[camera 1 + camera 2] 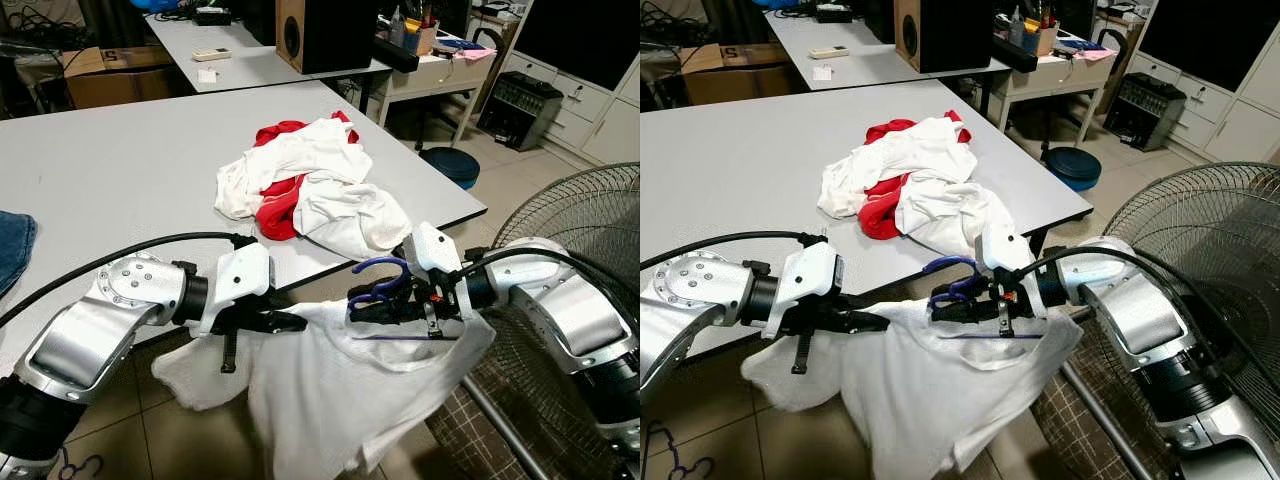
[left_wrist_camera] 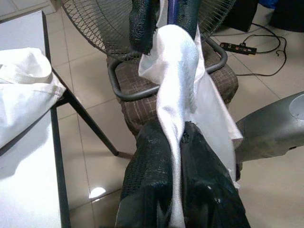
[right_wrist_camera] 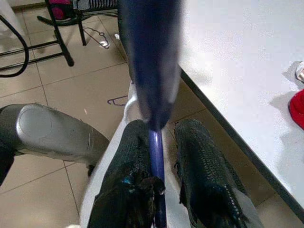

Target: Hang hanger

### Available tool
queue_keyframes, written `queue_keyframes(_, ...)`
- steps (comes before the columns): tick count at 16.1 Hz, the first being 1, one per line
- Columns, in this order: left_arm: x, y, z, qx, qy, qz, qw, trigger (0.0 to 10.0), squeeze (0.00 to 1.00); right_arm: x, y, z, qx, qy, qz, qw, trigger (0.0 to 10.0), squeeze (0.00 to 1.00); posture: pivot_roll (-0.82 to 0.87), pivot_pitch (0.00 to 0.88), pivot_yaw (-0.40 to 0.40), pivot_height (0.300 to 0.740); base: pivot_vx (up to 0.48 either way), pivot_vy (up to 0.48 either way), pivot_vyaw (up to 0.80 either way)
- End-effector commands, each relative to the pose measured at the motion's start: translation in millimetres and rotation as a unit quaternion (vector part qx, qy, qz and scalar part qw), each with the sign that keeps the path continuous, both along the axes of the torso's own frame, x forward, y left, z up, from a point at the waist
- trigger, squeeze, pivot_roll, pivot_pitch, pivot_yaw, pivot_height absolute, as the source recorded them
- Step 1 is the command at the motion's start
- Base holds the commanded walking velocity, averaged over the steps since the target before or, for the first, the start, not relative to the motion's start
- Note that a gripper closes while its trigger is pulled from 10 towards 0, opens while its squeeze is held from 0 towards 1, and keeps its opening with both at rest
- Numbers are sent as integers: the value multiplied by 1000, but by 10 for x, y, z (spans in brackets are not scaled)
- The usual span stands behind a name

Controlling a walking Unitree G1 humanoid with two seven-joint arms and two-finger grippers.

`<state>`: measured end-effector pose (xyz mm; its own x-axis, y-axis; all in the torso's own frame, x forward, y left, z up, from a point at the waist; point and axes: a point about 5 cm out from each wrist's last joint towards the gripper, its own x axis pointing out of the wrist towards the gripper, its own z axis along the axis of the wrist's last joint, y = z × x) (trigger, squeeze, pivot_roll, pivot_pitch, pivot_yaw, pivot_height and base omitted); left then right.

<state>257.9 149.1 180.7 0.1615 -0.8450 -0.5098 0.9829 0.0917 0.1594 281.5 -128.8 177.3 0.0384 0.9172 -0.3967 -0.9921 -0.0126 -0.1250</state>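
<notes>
A white shirt hangs in the air in front of the grey table, draped over a purple hanger whose hook curls up above the collar. My right gripper is shut on the purple hanger at its neck; in the right wrist view the hanger's stem runs between the black fingers. My left gripper is shut on the white shirt at its shoulder, and the left wrist view has the cloth pinched between the fingers.
A heap of white and red clothes lies on the table near its right edge. A large floor fan stands close on the right, with a checked chair below the shirt. A speaker and clutter stand on the far desks.
</notes>
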Motion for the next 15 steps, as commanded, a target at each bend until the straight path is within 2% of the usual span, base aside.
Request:
queue_keyframes(1, 8, -48, 118, -10, -23, -14, 1000, 0, 0, 30, -7, 52, -1, -5, -4, 1000, 0, 0, -28, 0, -66, 740, 0, 0, 0)
queue_keyframes(2, 17, -33, 125, -12, -29, -8, 999, 0, 0, 32, -12, 56, 0, -5, -5, 1000, 0, 0, -28, 0, -64, 740, 0, 0, 0)
queue_keyframes(3, 39, -11, 136, -18, -42, 5, 999, 2039, 0, 36, -20, 66, 1, -6, -7, 1000, 0, 0, -28, 0, -63, 740, 0, 0, 0)
queue_keyframes(4, 45, -4, 141, -27, -42, 8, 999, 10000, 0, 38, -26, 73, 1, -6, -8, 1000, 0, 0, -28, 0, -62, 740, 0, 0, 0)
queue_keyframes(5, 44, 21, 151, -41, -37, 14, 998, 10000, 1000, 45, -43, 92, 2, -9, -11, 1000, 0, 0, -26, 0, -62, 740, 0, 0, 0)
queue_keyframes(6, 35, 51, 153, -46, -32, 17, 998, 10000, 1000, 46, -53, 108, 3, -11, -13, 1000, 0, 0, -24, 0, -61, 740, 0, 0, 0)
queue_keyframes(7, 33, 148, 174, -49, -44, 29, 997, 10000, 1000, 38, -80, 146, 5, -14, -15, 1000, 0, 0, -21, 0, -59, 740, 0, 0, 0)
queue_keyframes(8, 45, 177, 185, -50, -51, 37, 997, 10000, 1000, 34, -90, 154, 4, -14, -15, 1000, 0, 0, -19, 0, -57, 740, 0, 0, 0)
queue_keyframes(9, 62, 251, 211, -53, -57, 50, 996, 10000, 796, 29, -122, 169, 3, -15, -17, 1000, 0, 0, -18, 0, -55, 740, 0, 0, 0)
queue_keyframes(10, 81, 393, 234, -49, -61, 71, 994, 10000, 0, 25, -172, 189, 1, -16, -21, 1000, 0, 0, -16, 0, -53, 740, 0, 0, 0)
queue_keyframes(13, 88, 579, 196, -30, -60, 102, 993, 10000, 0, 22, -226, 226, 0, -19, -26, 999, 0, 0, -12, 0, -47, 740, 0, 0, 0)
queue_keyframes(15, 79, 758, 17, -7, -33, 150, 988, 10000, 0, 22, -276, 314, 12, -23, -32, 999, 0, 0, -10, 0, -42, 740, 0, 0, 0)
